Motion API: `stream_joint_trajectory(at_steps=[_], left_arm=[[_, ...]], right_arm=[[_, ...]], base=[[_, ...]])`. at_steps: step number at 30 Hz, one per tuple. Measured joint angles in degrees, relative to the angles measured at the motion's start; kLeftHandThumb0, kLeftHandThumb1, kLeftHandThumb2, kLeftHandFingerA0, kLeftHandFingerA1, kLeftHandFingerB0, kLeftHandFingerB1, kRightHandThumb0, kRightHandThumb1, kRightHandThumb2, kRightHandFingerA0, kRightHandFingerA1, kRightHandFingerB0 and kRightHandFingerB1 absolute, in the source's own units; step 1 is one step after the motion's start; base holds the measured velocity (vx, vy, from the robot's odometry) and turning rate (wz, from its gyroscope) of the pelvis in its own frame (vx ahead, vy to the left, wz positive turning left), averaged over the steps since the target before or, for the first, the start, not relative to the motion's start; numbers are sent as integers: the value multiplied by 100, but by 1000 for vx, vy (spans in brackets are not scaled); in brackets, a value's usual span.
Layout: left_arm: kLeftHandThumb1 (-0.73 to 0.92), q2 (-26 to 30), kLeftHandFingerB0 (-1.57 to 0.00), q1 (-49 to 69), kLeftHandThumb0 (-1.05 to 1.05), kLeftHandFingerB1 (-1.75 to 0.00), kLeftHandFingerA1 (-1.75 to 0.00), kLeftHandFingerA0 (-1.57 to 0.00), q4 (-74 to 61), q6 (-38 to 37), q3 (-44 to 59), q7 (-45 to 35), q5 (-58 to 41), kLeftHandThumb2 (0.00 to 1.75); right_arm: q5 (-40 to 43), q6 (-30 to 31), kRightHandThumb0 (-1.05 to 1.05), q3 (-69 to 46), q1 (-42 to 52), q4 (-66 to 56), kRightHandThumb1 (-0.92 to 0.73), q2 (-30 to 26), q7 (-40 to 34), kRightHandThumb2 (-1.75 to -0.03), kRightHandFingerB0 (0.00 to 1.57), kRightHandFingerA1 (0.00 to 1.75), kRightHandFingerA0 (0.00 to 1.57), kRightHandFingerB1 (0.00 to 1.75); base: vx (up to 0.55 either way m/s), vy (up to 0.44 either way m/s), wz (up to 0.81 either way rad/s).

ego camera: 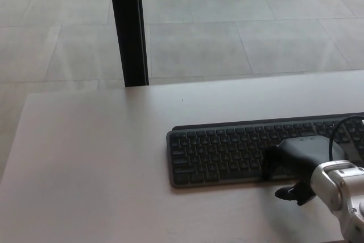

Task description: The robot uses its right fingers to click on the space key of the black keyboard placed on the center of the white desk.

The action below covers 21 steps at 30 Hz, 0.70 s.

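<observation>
A black keyboard [227, 152] lies on the white desk [91, 157], running from the middle to the right edge of the head view. My right hand [296, 166] comes in from the lower right and rests over the keyboard's front rows. Its two fingers [272, 163] bend down onto the bottom row of keys, about where the space key lies; much of the key itself shows to the left of them. The thumb [289, 193] sticks out over the desk just in front of the keyboard. The hand holds nothing. My left hand does not show.
A black vertical post [128, 27] stands behind the desk's far edge at the upper left. Grey tiled floor [244, 27] lies beyond the desk. The desk's left edge runs near the picture's left side.
</observation>
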Motion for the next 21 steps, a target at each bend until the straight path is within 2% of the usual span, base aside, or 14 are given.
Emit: stream_joint_trajectory(at_steps=[1,3,6,7,9,10,11,12,13,14,15,17,19,21], left_arm=[[72,9,-56,-1,-56,-55,-73,-69,2,0,-6,0,0,61],[71,33,-51,-2,-57,-52,-69,-68,4,0,-22,1,0,61],[72,63,-50,-2,-56,-52,-69,-66,6,0,-60,0,2,62],[70,64,-54,-2,-56,-55,-70,-69,6,0,-64,0,1,61],[70,65,-56,-1,-56,-59,-76,-66,6,0,-66,-1,-2,61],[70,64,-50,0,-55,-57,-75,-66,6,0,-63,-1,-5,60],[71,64,-52,-1,-55,-57,-74,-64,6,0,-52,-1,-13,61],[71,65,-54,-4,-55,-56,-73,-68,7,0,-30,-1,-26,61],[71,65,-54,-4,-55,-56,-73,-68,6,0,-24,-1,-30,61],[72,65,-52,-6,-55,-56,-71,-64,7,0,-19,-1,-33,62],[72,65,-56,-7,-55,-59,-76,-66,7,0,-19,-1,-32,61],[72,65,-56,-6,-55,-59,-75,-67,8,0,-19,-1,-32,61],[70,65,-52,-6,-56,-54,-71,-68,7,-1,-25,-1,-28,61],[70,61,-54,-8,-56,-56,-73,-67,7,-1,-37,-1,-24,61]], right_arm=[[-26,-9,-55,9,11,0,-65,0,0,-60,61,89,73,45],[-80,-32,-54,15,47,2,-66,-1,-1,-59,60,98,74,46],[-143,-70,-55,7,100,-2,-66,-2,-8,-60,60,91,70,46],[-154,-76,-55,6,106,-5,-66,-3,-8,-60,60,87,69,46],[-199,-102,-54,-7,136,-27,-65,-10,-8,-59,60,84,68,45],[-212,-119,-54,-30,153,-45,-65,-15,-8,-59,60,82,68,45],[-218,-129,-54,-54,162,-59,-65,-17,-8,-60,60,86,69,45],[-219,-136,-54,-90,178,-83,-66,-19,-5,-60,60,84,77,44],[-217,-140,-54,-123,196,-105,-66,-21,7,-60,60,84,77,44],[-199,-139,-54,-216,216,-186,-65,-30,50,-60,60,84,87,44],[-170,-133,-54,-309,245,-252,-65,-33,112,-60,58,87,92,44],[-63,-128,-54,-514,278,-343,-66,-33,261,-59,58,87,98,43],[72,-109,-48,-744,299,-454,-65,-33,413,-59,54,94,93,48],[254,-83,-48,-1066,299,-599,-64,-32,557,-59,55,91,94,48]], base=[[0,0,0],[0,0,0],[0,0,0],[0,0,0],[0,0,0],[0,0,0],[0,0,0],[0,0,0],[0,0,0],[0,0,0],[0,0,0],[0,0,0],[0,0,0],[0,0,0]])
